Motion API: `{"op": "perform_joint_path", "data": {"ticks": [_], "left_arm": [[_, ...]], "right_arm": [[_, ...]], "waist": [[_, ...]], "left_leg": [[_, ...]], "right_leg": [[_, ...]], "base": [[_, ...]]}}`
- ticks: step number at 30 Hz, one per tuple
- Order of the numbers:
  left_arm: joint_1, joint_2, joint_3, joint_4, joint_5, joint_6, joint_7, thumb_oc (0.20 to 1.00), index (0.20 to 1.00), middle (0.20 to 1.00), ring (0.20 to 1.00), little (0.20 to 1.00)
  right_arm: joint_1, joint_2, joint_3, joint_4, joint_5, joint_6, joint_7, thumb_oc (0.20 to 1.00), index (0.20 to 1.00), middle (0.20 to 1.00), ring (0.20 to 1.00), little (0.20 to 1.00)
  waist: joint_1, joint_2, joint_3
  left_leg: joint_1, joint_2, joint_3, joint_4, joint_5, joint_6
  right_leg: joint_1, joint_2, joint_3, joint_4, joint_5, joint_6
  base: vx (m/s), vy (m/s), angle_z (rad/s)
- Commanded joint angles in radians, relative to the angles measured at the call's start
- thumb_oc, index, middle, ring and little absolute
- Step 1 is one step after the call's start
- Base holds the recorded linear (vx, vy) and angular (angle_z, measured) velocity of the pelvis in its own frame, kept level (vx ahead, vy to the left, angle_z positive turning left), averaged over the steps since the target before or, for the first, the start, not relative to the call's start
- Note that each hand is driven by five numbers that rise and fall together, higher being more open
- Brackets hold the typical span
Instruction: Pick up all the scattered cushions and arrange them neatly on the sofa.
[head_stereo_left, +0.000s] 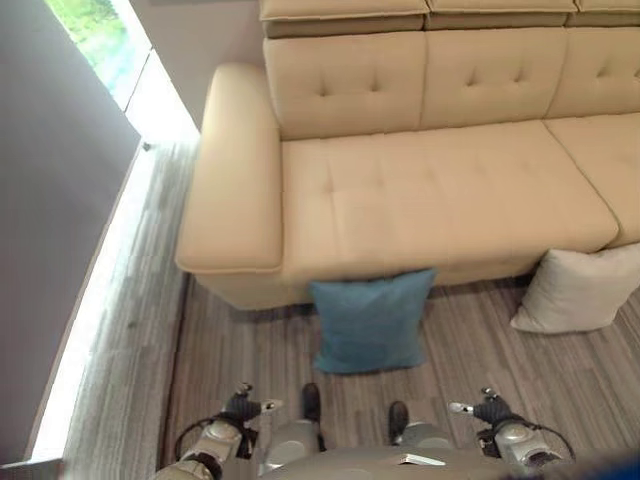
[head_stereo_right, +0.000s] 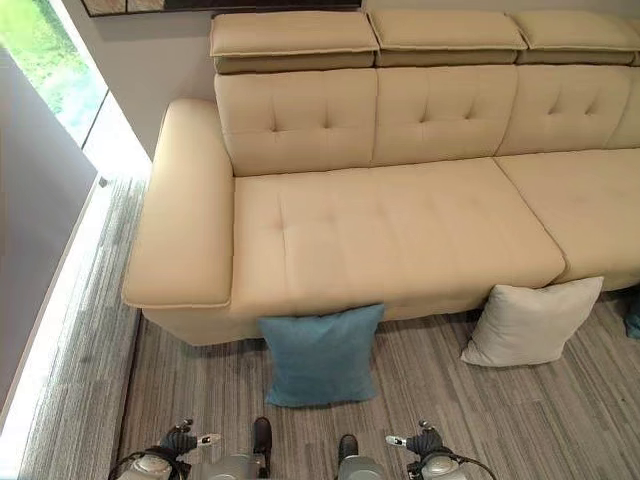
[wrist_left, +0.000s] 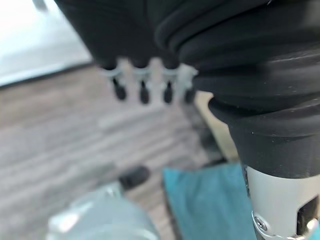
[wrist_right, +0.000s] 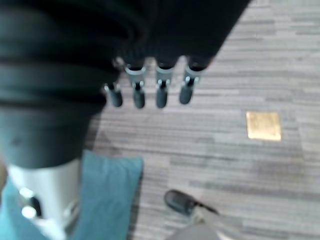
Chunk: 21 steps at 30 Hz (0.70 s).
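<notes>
No readable text, label or number appears on the sofa (head_stereo_right: 400, 230), cushions or floor, as far as these views allow.

Sofa (head_stereo_right: 400, 230) cut off at right edge of both eye views; how far it runs on cannot be told. Teal object (head_stereo_right: 634, 312) at right edge, mostly out of frame, unidentifiable. Blue cushion (wrist_left: 210, 205) cropped and blurred in left wrist view. Small gold floor patch (wrist_right: 263, 125) blurred, nature unclear.
</notes>
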Motion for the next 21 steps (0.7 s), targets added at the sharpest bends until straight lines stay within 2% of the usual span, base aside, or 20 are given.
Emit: {"op": "perform_joint_path", "data": {"ticks": [1,3,4,5,8,9,11,12,14,15,16,17,19,21], "left_arm": [[-0.068,0.01,0.01,-0.006,-0.035,-0.031,0.008,1.0,1.0,1.0,1.0,1.0],[-0.085,0.011,0.008,-0.024,-0.056,-0.035,0.019,1.0,1.0,1.0,1.0,1.0],[-0.127,0.011,0.009,-0.056,-0.109,-0.052,0.052,1.0,1.0,1.0,1.0,1.0],[-0.128,0.011,0.009,-0.056,-0.109,-0.052,0.052,1.0,1.0,1.0,1.0,1.0],[-0.181,0.02,0.002,-0.109,-0.176,-0.079,0.094,1.0,1.0,1.0,1.0,1.0],[-0.213,0.029,-0.009,-0.135,-0.211,-0.094,0.121,1.0,1.0,1.0,1.0,1.0],[-0.24,0.038,-0.017,-0.153,-0.233,-0.103,0.139,1.0,1.0,1.0,1.0,1.0],[-0.286,0.044,-0.025,-0.161,-0.26,-0.108,0.165,1.0,1.0,1.0,1.0,1.0],[-0.327,0.048,-0.04,-0.168,-0.271,-0.111,0.183,1.0,1.0,1.0,1.0,1.0],[-0.328,0.048,-0.04,-0.168,-0.271,-0.111,0.183,1.0,1.0,1.0,1.0,1.0],[-0.362,0.051,-0.045,-0.178,-0.286,-0.114,0.192,1.0,1.0,1.0,1.0,1.0],[-0.363,0.051,-0.045,-0.178,-0.286,-0.114,0.192,1.0,1.0,1.0,1.0,1.0],[-0.421,0.057,-0.06,-0.196,-0.287,-0.124,0.217,1.0,1.0,1.0,1.0,1.0],[-0.445,0.057,-0.064,-0.196,-0.292,-0.126,0.227,1.0,1.0,1.0,1.0,1.0]], "right_arm": [[-0.026,-0.051,0.014,-0.033,0.009,-0.028,-0.021,1.0,1.0,1.0,1.0,1.0],[-0.035,-0.057,0.014,-0.043,0.018,-0.035,-0.031,1.0,1.0,1.0,1.0,1.0],[-0.069,-0.067,0.012,-0.069,0.043,-0.047,-0.056,1.0,1.0,1.0,1.0,1.0],[-0.069,-0.067,0.012,-0.069,0.043,-0.047,-0.056,1.0,1.0,1.0,1.0,1.0],[-0.127,-0.084,0.02,-0.112,0.074,-0.06,-0.088,1.0,1.0,1.0,1.0,1.0],[-0.172,-0.093,0.034,-0.139,0.092,-0.064,-0.116,1.0,1.0,1.0,1.0,1.0],[-0.214,-0.102,0.047,-0.163,0.101,-0.069,-0.141,1.0,1.0,1.0,1.0,1.0],[-0.282,-0.107,0.065,-0.186,0.116,-0.075,-0.178,1.0,1.0,1.0,1.0,1.0],[-0.33,-0.111,0.074,-0.2,0.125,-0.082,-0.204,1.0,1.0,1.0,1.0,1.0],[-0.331,-0.111,0.074,-0.2,0.125,-0.082,-0.204,1.0,1.0,1.0,1.0,1.0],[-0.367,-0.113,0.081,-0.209,0.13,-0.088,-0.224,1.0,1.0,1.0,1.0,1.0],[-0.367,-0.113,0.081,-0.208,0.13,-0.088,-0.224,1.0,1.0,1.0,1.0,1.0],[-0.428,-0.115,0.085,-0.221,0.139,-0.102,-0.262,1.0,1.0,1.0,1.0,1.0],[-0.454,-0.117,0.085,-0.217,0.145,-0.107,-0.274,1.0,1.0,1.0,1.0,1.0]], "waist": [[0.0,-0.041,0.01],[-0.004,-0.041,0.024],[-0.009,-0.043,0.067],[-0.009,-0.043,0.066],[-0.017,-0.039,0.12],[-0.019,-0.033,0.144],[-0.02,-0.027,0.151],[-0.021,-0.015,0.157],[-0.025,-0.008,0.155],[-0.025,-0.007,0.152],[-0.031,-0.002,0.151],[-0.031,-0.001,0.148],[-0.033,0.003,0.144],[-0.034,0.005,0.14]], "left_leg": [[0.039,-0.038,-0.042,0.094,-0.187,-0.001],[0.032,-0.028,-0.045,0.089,-0.18,-0.009],[-0.019,-0.02,-0.045,0.113,-0.175,-0.017],[-0.022,-0.02,-0.045,0.115,-0.175,-0.017],[-0.143,-0.02,-0.045,0.184,-0.168,-0.025],[-0.228,-0.015,-0.041,0.241,-0.173,-0.028],[-0.314,-0.018,-0.04,0.296,-0.176,-0.022],[-0.432,-0.011,-0.04,0.382,-0.218,-0.018],[-0.53,-0.013,-0.039,0.44,-0.224,-0.012],[-0.535,-0.014,-0.04,0.443,-0.225,-0.012],[-0.61,-0.017,-0.041,0.478,-0.23,-0.008],[-0.615,-0.018,-0.041,0.481,-0.23,-0.008],[-0.717,-0.023,-0.043,0.52,-0.239,-0.002],[-0.75,-0.028,-0.043,0.531,-0.243,0.001]], "right_leg": [[-0.057,-0.024,0.022,0.036,-0.03,-0.003],[-0.061,-0.018,0.011,0.032,-0.032,-0.008],[-0.108,-0.014,0.006,0.049,-0.032,-0.014],[-0.111,-0.014,0.005,0.051,-0.032,-0.014],[-0.242,-0.018,0.007,0.129,-0.029,-0.024],[-0.339,-0.024,0.015,0.197,-0.036,-0.03],[-0.431,-0.026,0.02,0.257,-0.047,-0.034],[-0.558,-0.028,0.043,0.356,-0.09,-0.033],[-0.655,-0.038,0.053,0.416,-0.098,-0.035],[-0.66,-0.038,0.053,0.419,-0.099,-0.035],[-0.74,-0.045,0.064,0.46,-0.102,-0.036],[-0.745,-0.045,0.064,0.462,-0.103,-0.036],[-0.85,-0.05,0.084,0.504,-0.104,-0.034],[-0.883,-0.052,0.089,0.514,-0.106,-0.033]], "base": [[0.02,-0.125,0.3],[-0.08,-0.132,0.2],[-0.15,-0.111,0.22],[-0.23,-0.095,0.14],[-0.24,-0.022,-0.04],[-0.25,-0.008,-0.14],[-0.18,0.025,-0.2],[-0.14,0.054,-0.3],[-0.11,0.044,-0.14],[-0.09,0.057,0.04],[-0.05,0.046,0.07],[-0.08,0.059,0.07],[-0.08,0.034,0.0],[-0.04,0.032,-0.09]]}}
